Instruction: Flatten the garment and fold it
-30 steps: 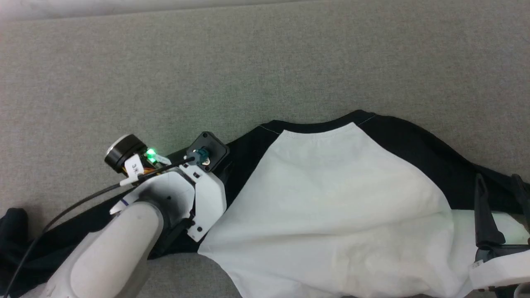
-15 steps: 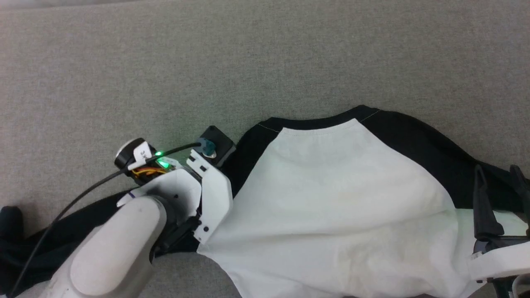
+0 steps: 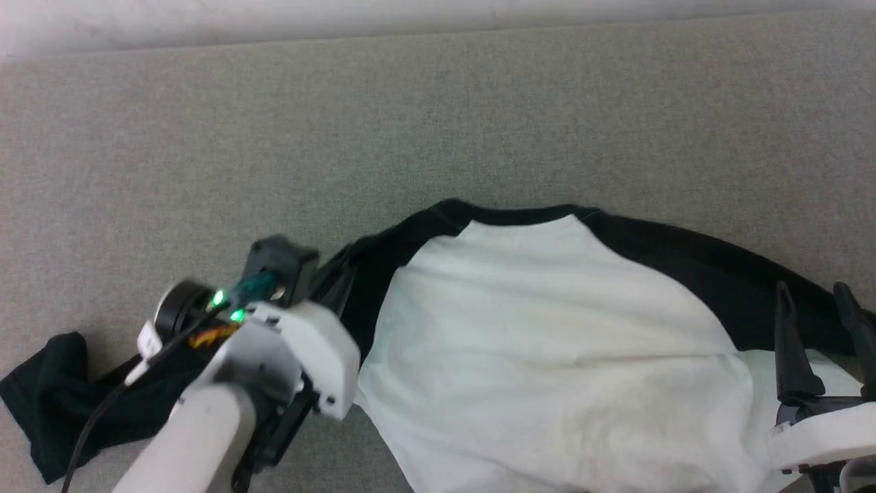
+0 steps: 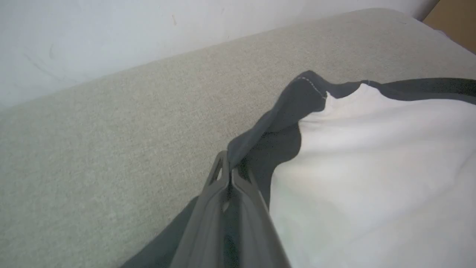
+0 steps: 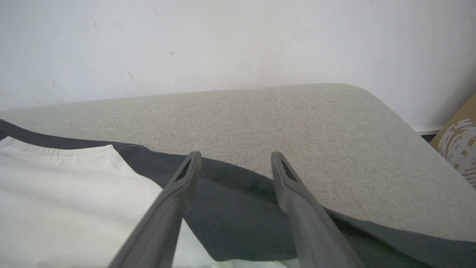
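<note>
The garment (image 3: 547,356) lies on the grey surface with its white body up, black collar to the far side and black sleeves out to both sides. In the left wrist view my left gripper (image 4: 227,169) is shut, pinching a raised fold of the black left sleeve (image 4: 267,126) beside the white body. Its white wrist housing (image 3: 301,349) sits over that sleeve in the head view. My right gripper (image 3: 811,294) stands open over the black right sleeve (image 5: 230,208) with nothing between its fingers (image 5: 186,175).
The grey fabric surface (image 3: 438,137) runs back to a white wall (image 3: 410,17) and rounds off at its far right corner (image 5: 364,96). A cardboard box (image 5: 459,145) stands beyond that corner. The left sleeve's end (image 3: 48,390) lies bunched at the lower left.
My left gripper has gone from open to shut on the black left sleeve and risen, lifting a fold. The head view has shifted as well. The right gripper stays open.
</note>
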{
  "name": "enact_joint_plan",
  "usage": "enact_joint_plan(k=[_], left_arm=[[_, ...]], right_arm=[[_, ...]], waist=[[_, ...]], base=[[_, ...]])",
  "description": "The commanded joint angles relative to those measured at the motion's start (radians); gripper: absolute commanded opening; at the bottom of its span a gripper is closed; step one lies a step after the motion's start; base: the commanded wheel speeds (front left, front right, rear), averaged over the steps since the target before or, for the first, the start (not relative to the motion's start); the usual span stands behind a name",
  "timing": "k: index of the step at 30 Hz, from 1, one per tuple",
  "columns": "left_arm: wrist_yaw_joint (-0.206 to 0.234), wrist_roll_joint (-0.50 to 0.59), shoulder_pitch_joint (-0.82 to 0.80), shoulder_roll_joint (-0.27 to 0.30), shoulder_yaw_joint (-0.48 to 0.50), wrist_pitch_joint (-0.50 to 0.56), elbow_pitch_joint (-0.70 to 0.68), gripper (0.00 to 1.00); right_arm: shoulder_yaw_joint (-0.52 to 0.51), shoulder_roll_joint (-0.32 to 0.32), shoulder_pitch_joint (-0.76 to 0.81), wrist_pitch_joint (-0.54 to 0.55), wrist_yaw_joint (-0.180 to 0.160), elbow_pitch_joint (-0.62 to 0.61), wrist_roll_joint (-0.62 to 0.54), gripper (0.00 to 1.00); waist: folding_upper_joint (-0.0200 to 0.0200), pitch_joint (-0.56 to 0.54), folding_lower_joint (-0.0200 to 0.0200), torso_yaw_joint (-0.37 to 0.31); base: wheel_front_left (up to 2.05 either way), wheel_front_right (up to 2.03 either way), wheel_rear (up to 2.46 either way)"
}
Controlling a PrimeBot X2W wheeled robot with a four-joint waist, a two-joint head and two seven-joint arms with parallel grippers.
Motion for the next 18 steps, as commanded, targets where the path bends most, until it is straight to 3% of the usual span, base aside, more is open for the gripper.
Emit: enact_joint_plan(k=[1,8,12,15,18], left_arm=[[0.023,-0.021,0.058,0.006,0.022,-0.011,-0.021,0.00],[0.138,-0.086,0.327,0.076,0.140,-0.046,-0.141,0.00],[0.148,-0.087,0.383,0.111,0.161,-0.052,-0.187,0.00],[0.136,-0.089,0.368,0.110,0.150,-0.047,-0.208,0.00],[0.120,-0.082,0.329,0.100,0.127,-0.038,-0.212,0.00]], right_arm=[[0.000,0.002,0.008,-0.001,-0.001,0.003,0.008,1.00],[0.002,0.002,0.033,0.005,-0.001,0.005,0.005,1.00],[0.033,0.002,-0.002,0.056,-0.001,-0.021,-0.027,1.00],[0.116,-0.002,-0.067,0.165,-0.001,-0.039,-0.057,1.00],[0.209,-0.077,-0.155,0.318,-0.001,-0.043,-0.043,1.00]], waist=[[0.0000,-0.023,0.0000,0.006],[0.0000,-0.043,0.0000,0.015],[0.0000,-0.039,0.0000,0.034],[0.0000,-0.026,0.0000,0.042],[0.0000,-0.008,0.0000,0.049]], base=[[0.00,0.00,0.00],[0.00,0.00,0.00],[0.00,0.00,0.00],[0.00,0.00,0.00],[0.00,0.00,0.00]])
